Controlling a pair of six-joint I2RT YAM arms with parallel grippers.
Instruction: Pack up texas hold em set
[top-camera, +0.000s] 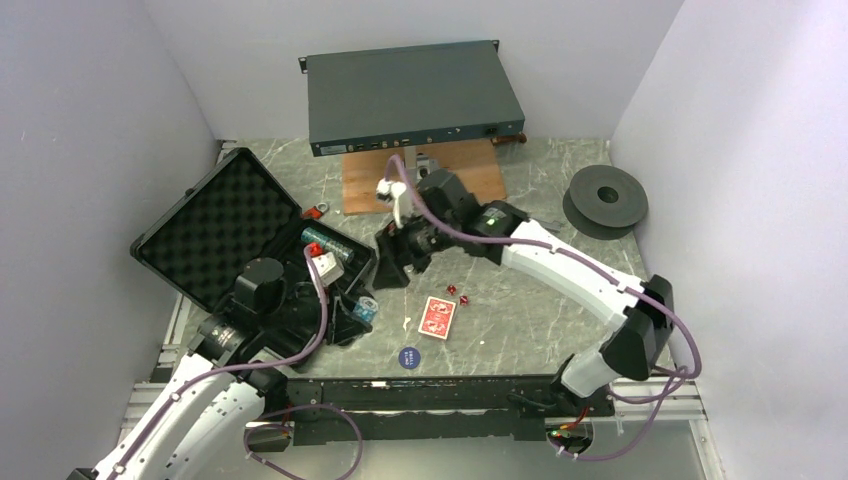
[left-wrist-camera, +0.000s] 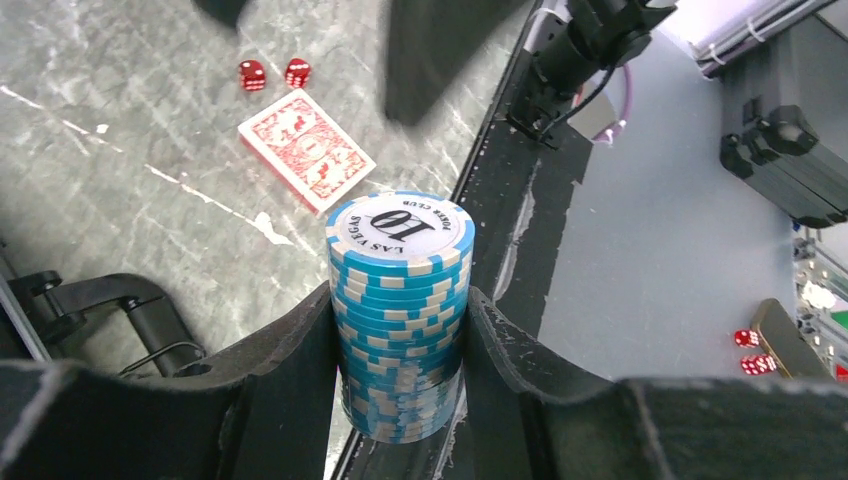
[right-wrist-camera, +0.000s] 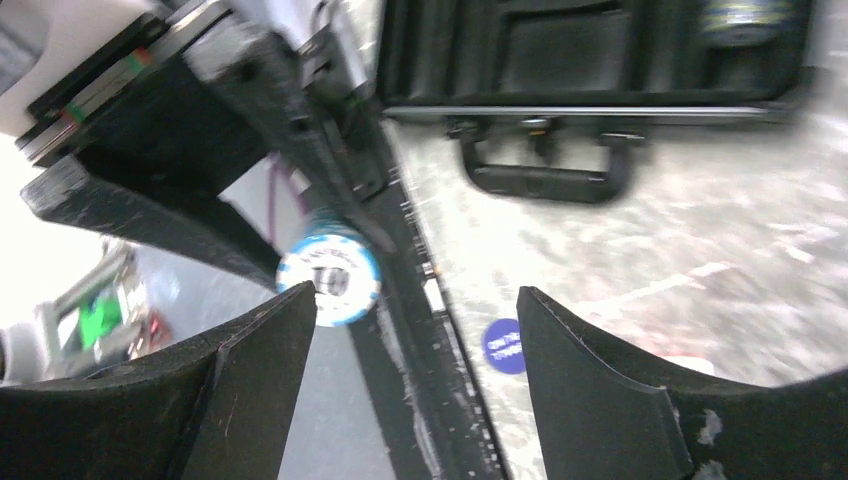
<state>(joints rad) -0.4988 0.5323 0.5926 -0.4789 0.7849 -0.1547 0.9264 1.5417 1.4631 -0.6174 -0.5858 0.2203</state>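
The black briefcase lies open at the left of the tabletop, its egg-crate foam lid thrown back and a teal row of chips already lying in its tray. Just beside the case's near right corner, by the tabletop's near edge, the left gripper is clamped across the diameter of a teal-and-white chip stack, which is tilted well over. The fingers press its lower half, and the upper chips rise free above them. Its base rests on nothing. The stack is probably dense for its size but made of loose, smooth discs, so only the squeeze holds it together. A further tilt or a jolt could shed the top chips, so a low grip and a level carry into the tray look wise. To the right, the right gripper hangs with its jaws wide apart and nothing between them. Its view is blurred, but shows the case's carry handle ahead. Further right, the red-backed card deck lies flat. It is a thin pile that would fan if pushed, so it is best pinched by its long edges. Just beyond it sit two tiny red dice, hard and likely to skitter. The blue disc lies nearer the edge, flat and awkward to pinch.
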